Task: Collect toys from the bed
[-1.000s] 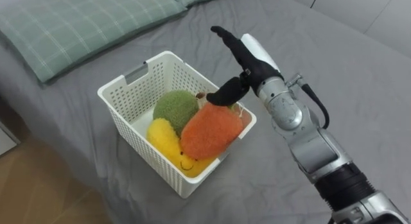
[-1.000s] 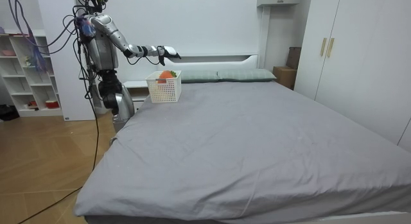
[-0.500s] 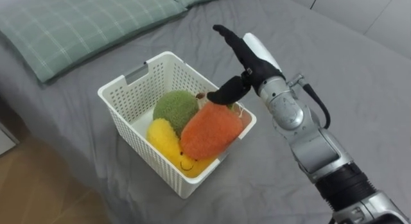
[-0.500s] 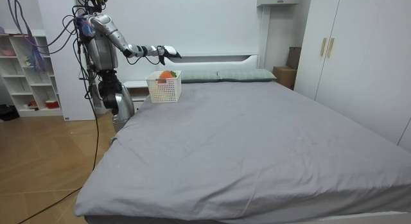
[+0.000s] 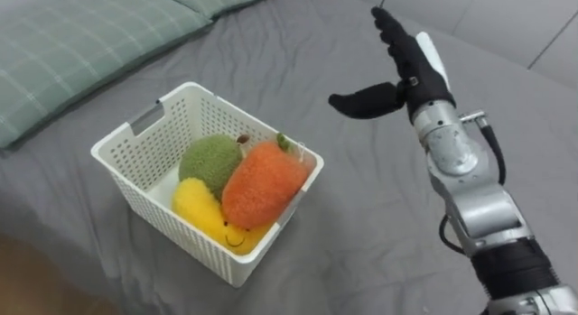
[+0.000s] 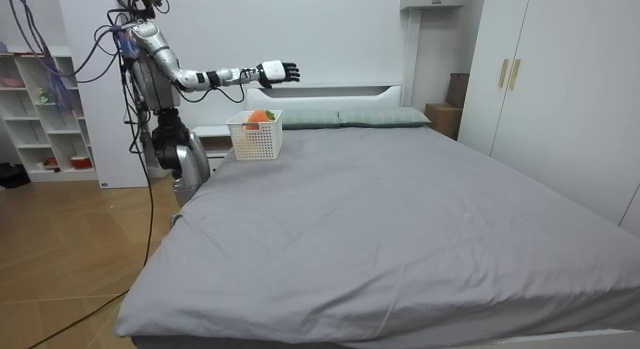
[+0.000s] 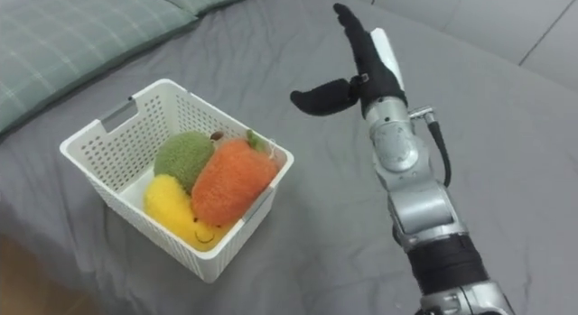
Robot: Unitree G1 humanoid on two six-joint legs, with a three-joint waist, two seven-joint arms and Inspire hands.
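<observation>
The orange toy (image 5: 262, 181), green toy (image 5: 209, 162) and yellow toy (image 5: 203, 211) are all packed in the white basket (image 5: 153, 220), which is parked close to the bed's (image 5: 361, 234) edge, near the pillow (image 5: 72, 44). The right hand (image 5: 411, 73) is held up clear of the basket's rim, fingers spread straight, nothing gripped. Loads of bare sheet is seen beyond.

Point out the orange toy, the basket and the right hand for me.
orange toy (image 5: 262, 181), left eye view, middle of its plush body.
basket (image 5: 163, 219), left eye view, near side wall.
right hand (image 5: 408, 76), left eye view, palm below the fingers.
</observation>
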